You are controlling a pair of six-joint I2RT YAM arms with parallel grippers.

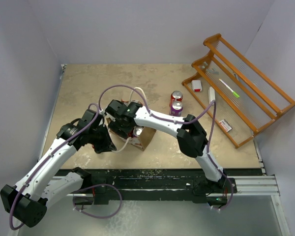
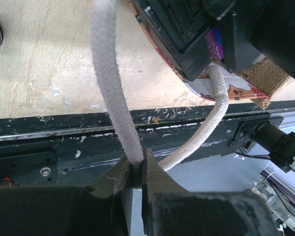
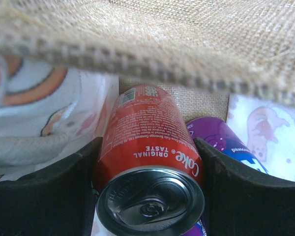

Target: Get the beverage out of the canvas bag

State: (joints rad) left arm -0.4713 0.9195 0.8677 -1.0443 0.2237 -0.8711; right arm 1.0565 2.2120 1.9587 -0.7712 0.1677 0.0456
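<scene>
The canvas bag [image 1: 145, 138] stands near the table's front middle, tan burlap with white printed faces; it also shows in the left wrist view [image 2: 238, 92]. My left gripper [image 1: 104, 142] is shut on one white rope handle [image 2: 113, 88], pinched between its fingertips [image 2: 136, 164]. My right gripper [image 1: 129, 129] reaches into the bag's mouth. In the right wrist view its two fingers [image 3: 44, 196] press both sides of a red Coke can [image 3: 147, 147], so this gripper [image 3: 150, 189] is shut on it. A purple can [image 3: 219, 140] lies beside it inside the bag, under the burlap rim [image 3: 187, 44].
A red can [image 1: 176, 96] and a purple can [image 1: 176, 107] stand on the table behind the bag. A wooden rack [image 1: 246, 93] with small items fills the right side. The black rail [image 1: 162, 174] marks the table's near edge.
</scene>
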